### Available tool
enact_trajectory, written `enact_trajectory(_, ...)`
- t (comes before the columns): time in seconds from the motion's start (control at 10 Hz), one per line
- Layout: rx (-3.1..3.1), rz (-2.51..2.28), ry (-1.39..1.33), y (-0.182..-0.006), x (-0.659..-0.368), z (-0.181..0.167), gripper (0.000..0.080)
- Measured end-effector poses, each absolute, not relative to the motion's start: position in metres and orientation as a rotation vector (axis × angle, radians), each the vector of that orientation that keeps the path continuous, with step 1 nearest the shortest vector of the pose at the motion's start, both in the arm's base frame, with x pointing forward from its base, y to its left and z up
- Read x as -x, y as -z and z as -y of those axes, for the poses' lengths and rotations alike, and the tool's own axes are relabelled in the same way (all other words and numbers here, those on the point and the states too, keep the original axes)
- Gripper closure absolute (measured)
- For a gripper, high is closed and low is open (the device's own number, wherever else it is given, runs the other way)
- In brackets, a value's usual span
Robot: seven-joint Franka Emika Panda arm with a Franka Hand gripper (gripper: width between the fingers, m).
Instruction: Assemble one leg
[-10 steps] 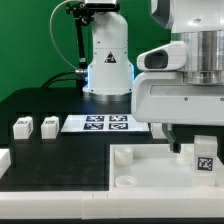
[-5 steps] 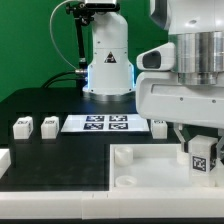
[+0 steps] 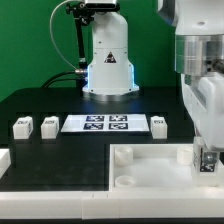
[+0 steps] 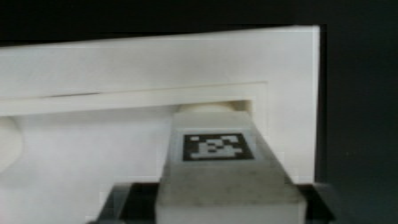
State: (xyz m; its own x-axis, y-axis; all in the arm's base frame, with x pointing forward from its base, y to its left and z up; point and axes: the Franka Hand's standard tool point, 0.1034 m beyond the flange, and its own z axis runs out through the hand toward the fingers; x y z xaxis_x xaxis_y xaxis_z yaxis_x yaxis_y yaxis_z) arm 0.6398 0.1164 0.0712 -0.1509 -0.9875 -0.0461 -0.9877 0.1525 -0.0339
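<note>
My gripper is shut on a leg, a small white block with a black-and-white tag. It holds the leg upright over the near right corner of the large white tray-like piece. In the wrist view the leg fills the space between the two dark fingers, with its tag facing the camera, and my gripper is clamped on its sides. The tray-like piece lies beyond the leg. I cannot tell whether the leg touches the piece.
Three more legs stand on the black table: two at the exterior view's left and one right of the marker board. The marker board lies in the middle. The robot base stands behind. A white part sits at the left edge.
The wrist has turned with the leg in it. The big white hand body no longer covers the middle, and the third loose leg shows.
</note>
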Motion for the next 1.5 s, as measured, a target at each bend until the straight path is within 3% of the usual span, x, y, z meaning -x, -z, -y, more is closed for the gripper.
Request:
enact_trajectory(0.2, 1.87, -2.456, -0.005, -0.0709, -0.6392, -0.118, 0.0507)
enact_trajectory(0.3, 1.874, -2.453, -0.005, -0.0705, -0.639, -0.1181, 0.039)
enact_trajectory(0.4, 1.899, -2.435, -0.005, -0.0701, -0.6388, -0.1181, 0.039)
enact_trajectory(0.5, 2.016, -2.341, -0.001, -0.0687, -0.6381, -0.1178, 0.0246)
enact_trajectory(0.6, 2.168, -2.208, 0.0, -0.0654, -0.636, -0.1178, 0.0169)
enact_trajectory(1.1, 2.677, -1.573, 0.018, -0.0653, -0.6355, -0.1165, 0.0151)
enact_trajectory(1.3, 3.02, -0.881, 0.081, -0.0677, -0.6353, -0.1242, 0.0151)
enact_trajectory(1.5, 3.061, -0.728, 0.086, -0.0651, -0.6339, -0.1231, 0.0154)
